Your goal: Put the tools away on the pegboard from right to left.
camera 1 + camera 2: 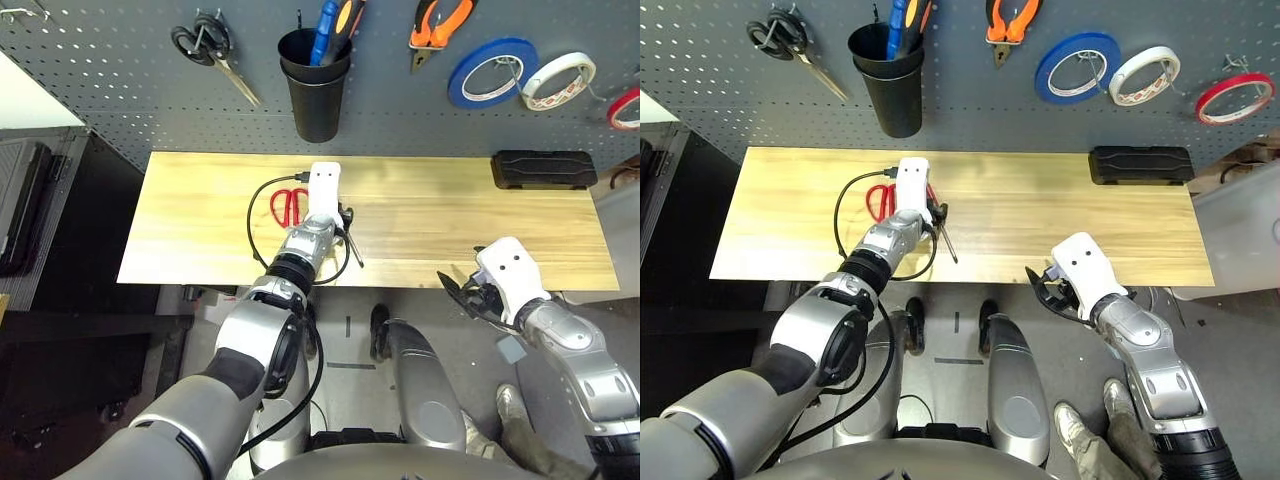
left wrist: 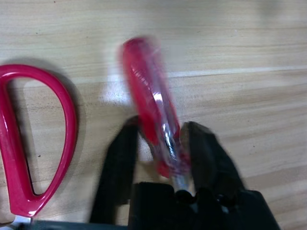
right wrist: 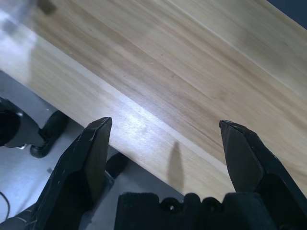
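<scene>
The slim red-handled screwdriver (image 2: 152,108) lies flat on the pale wooden tabletop (image 1: 450,225), just beside the red-handled scissors (image 2: 29,143), both a little in front of the black plastic cup (image 1: 316,85) that hangs on the dark grey perforated pegboard (image 1: 120,70). The left gripper (image 2: 163,158) is down over the screwdriver, its two black fingers narrowed around the lower end of the handle where it meets the metal shaft; the fingers look to be touching or nearly touching the plastic, though whether the grip is firm yet I cannot tell. The right gripper (image 3: 165,143) hangs at the near edge of the tabletop, well to the right of the cup, jaws spread wide and holding nothing.

On the pegboard, right of the cup, the orange-and-black-handled pliers (image 1: 437,25) and the thin red tape ring (image 1: 1234,97) already hang, so the screwdriver appears to be the tool in hand, with the scissors left.

The screwdriver should be light and stiff, but its glossy round handle will likely be slippery and prone to rolling between flat fingers. A hold nearer the handle's middle would probably balance better; taken low at the shaft end, the handle may swing or pivot when lifted. It is not fragile, so a firm squeeze seems safe.
</scene>
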